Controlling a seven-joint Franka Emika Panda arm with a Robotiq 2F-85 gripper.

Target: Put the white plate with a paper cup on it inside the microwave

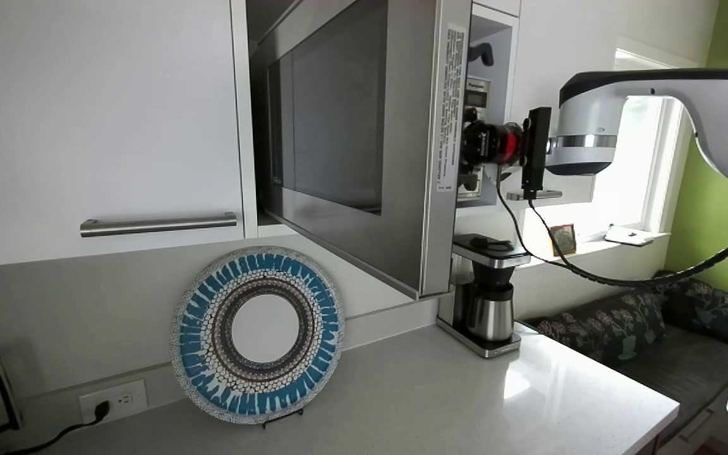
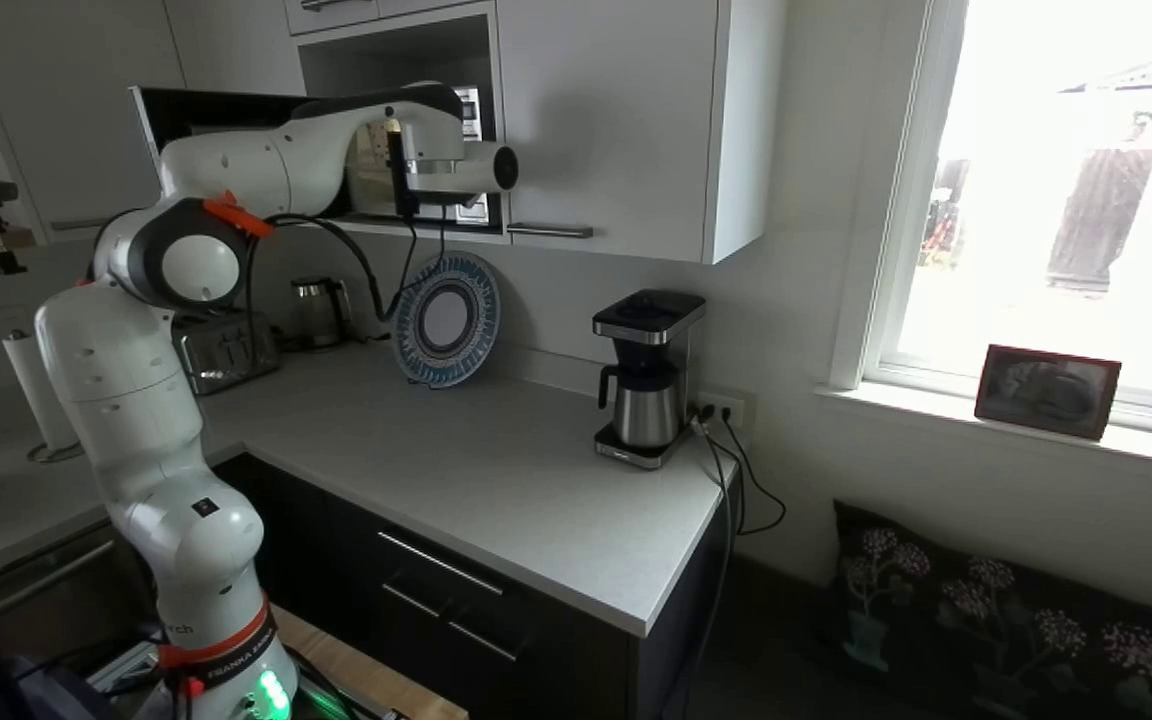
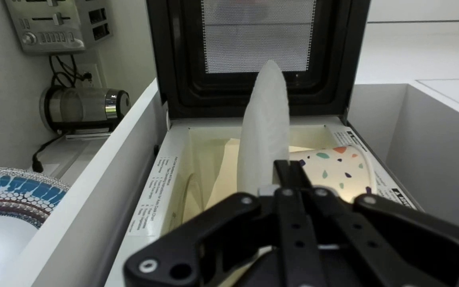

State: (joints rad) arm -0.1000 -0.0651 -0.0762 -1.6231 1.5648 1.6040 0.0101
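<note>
While daylight fills the window (image 2: 1056, 190), the pale countertop (image 1: 427, 392) shines.

The microwave (image 1: 351, 139) pairs smooth metal with glass. The cup (image 3: 335, 169) looks like smooth paper; the white plate (image 3: 264, 127) and claw (image 3: 291, 169) look matt, the table (image 1: 414, 392) glossy, the cushion (image 1: 598, 322) cloth.

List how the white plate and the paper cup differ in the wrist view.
The white plate is plain; the paper cup is dotted with coloured flecks. The plate is shallow; the cup is deep. The plate lies beneath; the cup appears to stand on it. Both are pale.
</note>
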